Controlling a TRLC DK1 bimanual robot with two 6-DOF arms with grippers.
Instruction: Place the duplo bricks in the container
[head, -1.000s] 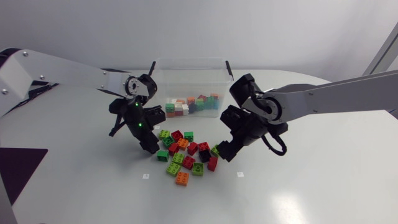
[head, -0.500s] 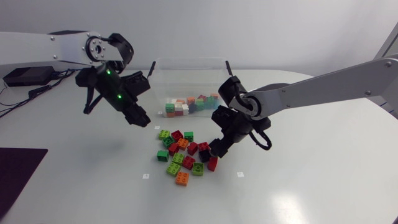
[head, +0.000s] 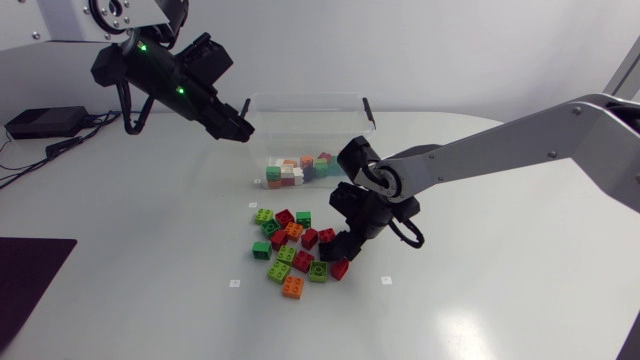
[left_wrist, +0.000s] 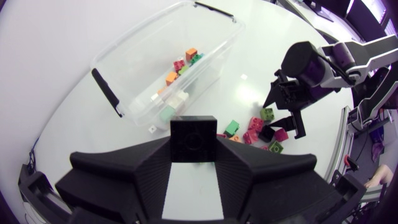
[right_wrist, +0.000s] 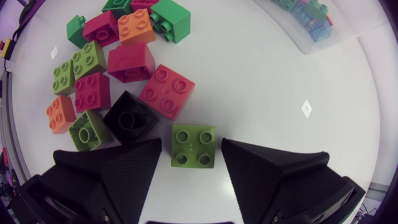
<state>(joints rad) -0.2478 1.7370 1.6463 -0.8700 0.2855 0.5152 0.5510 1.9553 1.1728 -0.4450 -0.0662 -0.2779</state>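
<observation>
Left wrist view: my left jaws are clamped on a black brick (left_wrist: 193, 138), held up near the container (left_wrist: 143, 56). Right jaws sit apart around a green brick (right_wrist: 194, 145) on the surface (right_wrist: 267, 81), right beside the pile (right_wrist: 127, 62).

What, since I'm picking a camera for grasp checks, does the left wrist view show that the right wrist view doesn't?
Only the left wrist view: the black brick clamped in the left gripper, and the right gripper over the pile. Both: a light green brick lying on the table between the right gripper's open fingers, the pile and the container with bricks inside.
</observation>
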